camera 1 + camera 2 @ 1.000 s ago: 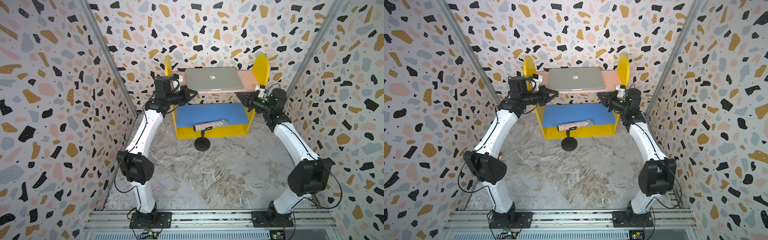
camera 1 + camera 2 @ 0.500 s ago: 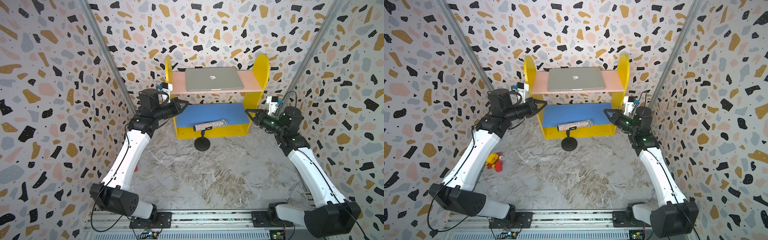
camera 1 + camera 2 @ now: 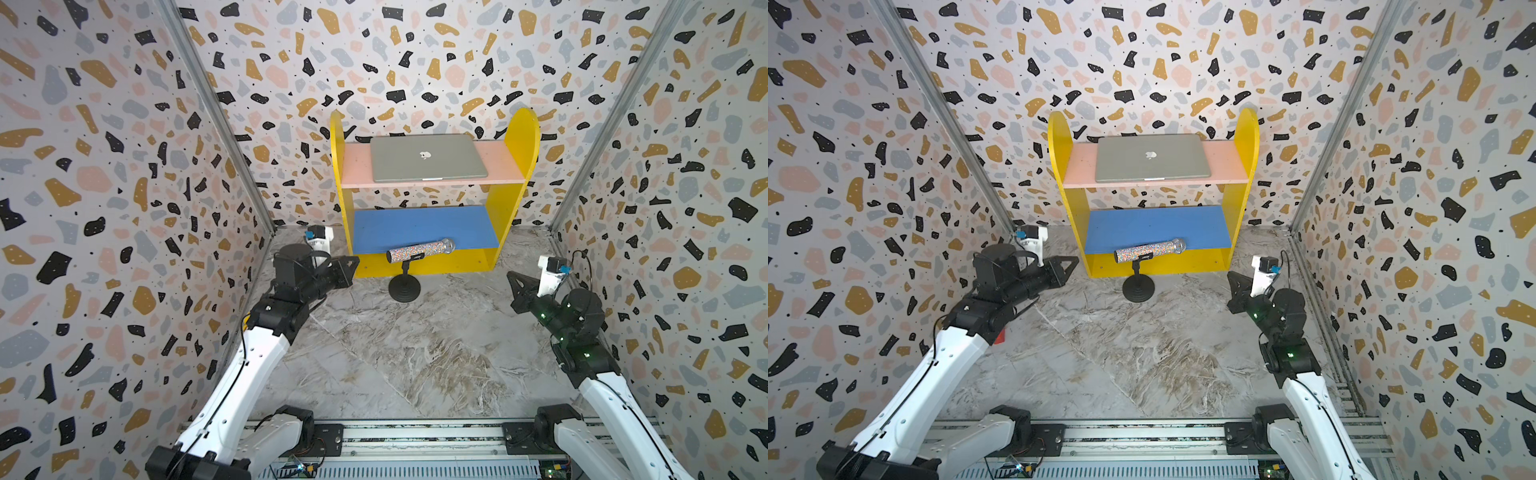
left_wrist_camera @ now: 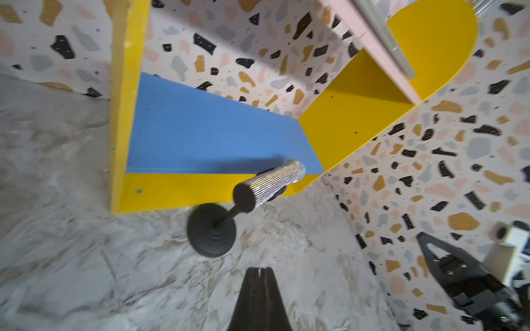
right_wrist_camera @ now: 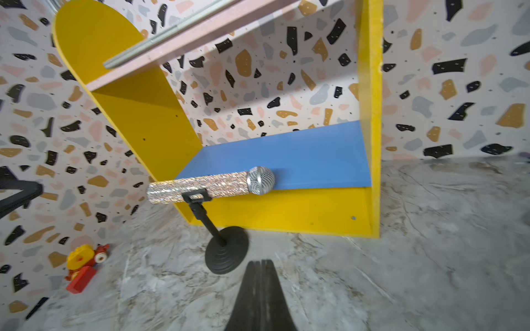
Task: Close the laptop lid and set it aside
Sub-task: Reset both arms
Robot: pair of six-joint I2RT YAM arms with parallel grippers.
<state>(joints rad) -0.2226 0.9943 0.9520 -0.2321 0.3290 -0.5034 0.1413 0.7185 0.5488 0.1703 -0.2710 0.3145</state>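
Note:
The laptop point(image 3: 428, 158) point(image 3: 1152, 158) lies flat on the pink top shelf point(image 3: 498, 164) of the yellow shelf unit. The laptop lid is down, its silver back with the small logo facing up. Its thin silver edge shows in the left wrist view point(image 4: 393, 43) and in the right wrist view point(image 5: 160, 40). My left gripper point(image 3: 355, 262) point(image 4: 260, 269) hovers high over the floor, left of the unit, shut and empty. My right gripper point(image 3: 510, 275) point(image 5: 261, 261) hovers high on the right, fingers together, holding nothing. Both are well below and in front of the laptop.
A glittery microphone point(image 3: 419, 250) rests on a black stand point(image 3: 404, 287) in front of the blue lower shelf point(image 3: 424, 226). A red and yellow toy point(image 5: 83, 258) lies on the floor by the left wall. Patterned walls close in on three sides.
Both arms have drawn back from the top shelf, down and toward the front. The laptop stays closed on the pink shelf.

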